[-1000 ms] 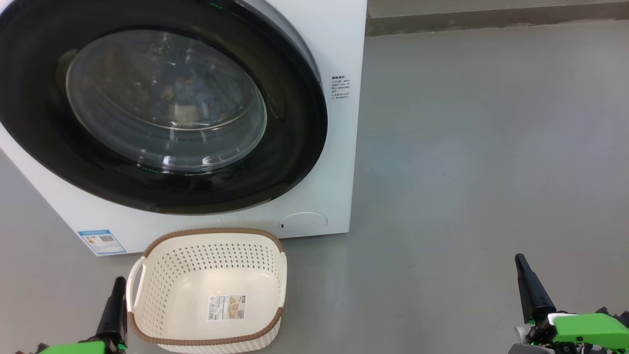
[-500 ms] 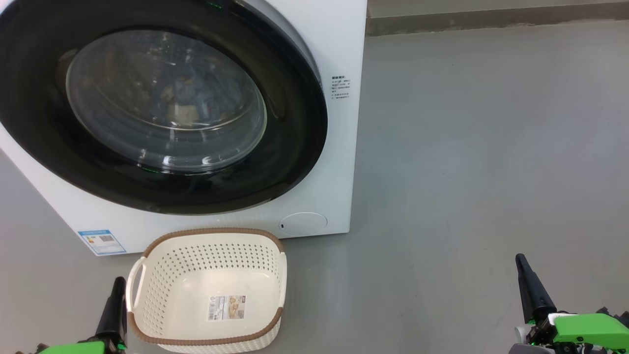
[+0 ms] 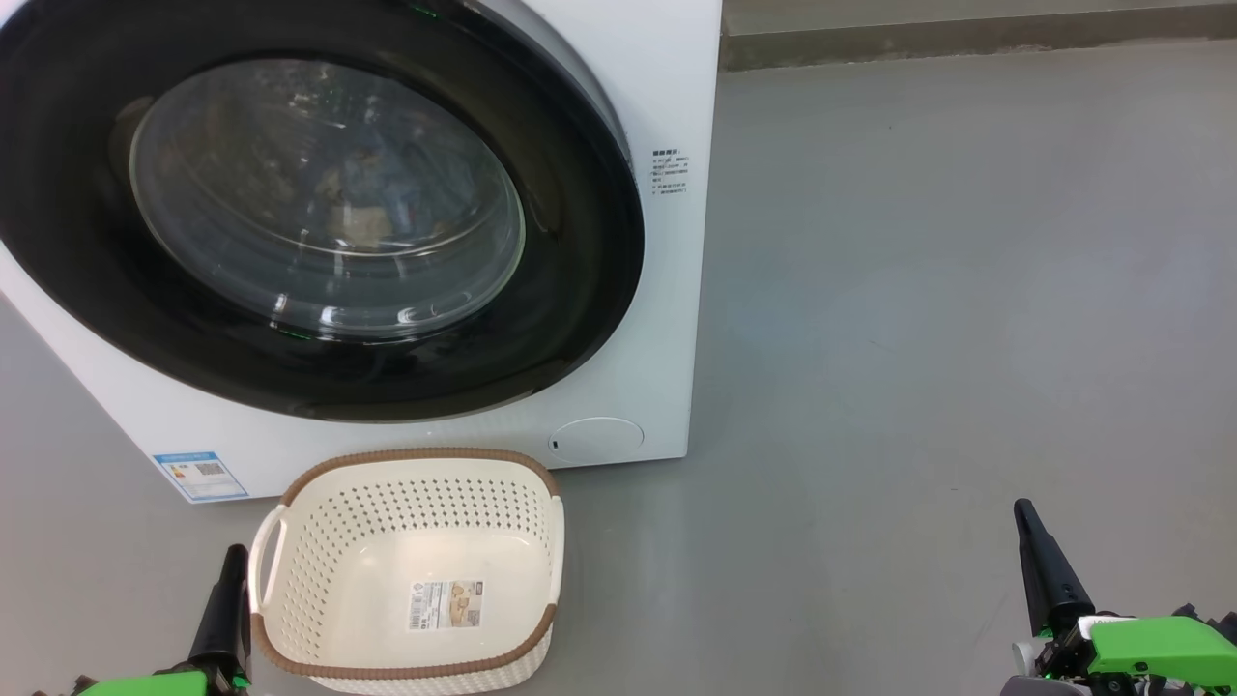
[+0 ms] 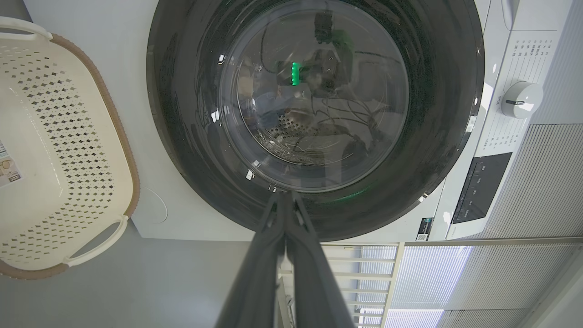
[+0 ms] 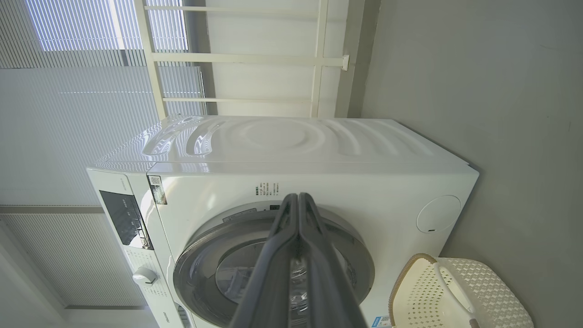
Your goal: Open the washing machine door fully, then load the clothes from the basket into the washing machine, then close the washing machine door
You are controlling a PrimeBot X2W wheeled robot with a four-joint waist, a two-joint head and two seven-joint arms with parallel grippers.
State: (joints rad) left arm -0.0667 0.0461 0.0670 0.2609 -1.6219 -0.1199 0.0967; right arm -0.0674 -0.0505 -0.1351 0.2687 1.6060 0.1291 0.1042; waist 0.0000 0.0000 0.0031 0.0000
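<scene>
The white washing machine (image 3: 667, 97) stands at the upper left with its round black door (image 3: 570, 290) closed flat against the front. Behind the glass porthole lies a bundle of blue and cream clothes (image 3: 377, 193). On the floor just before the machine sits the cream basket (image 3: 416, 452), with nothing but a label sticker on its bottom. My left gripper (image 3: 234, 553) is shut and empty beside the basket's left handle. My right gripper (image 3: 1022, 507) is shut and empty over bare floor at the lower right. In the left wrist view the left gripper (image 4: 284, 196) points at the door (image 4: 432, 136).
Grey floor (image 3: 918, 290) stretches wide to the right of the machine as far as a skirting (image 3: 966, 39). A round flap (image 3: 596, 437) and a blue sticker (image 3: 200, 475) sit low on the front. White railing (image 5: 237, 57) and blinds lie behind the machine.
</scene>
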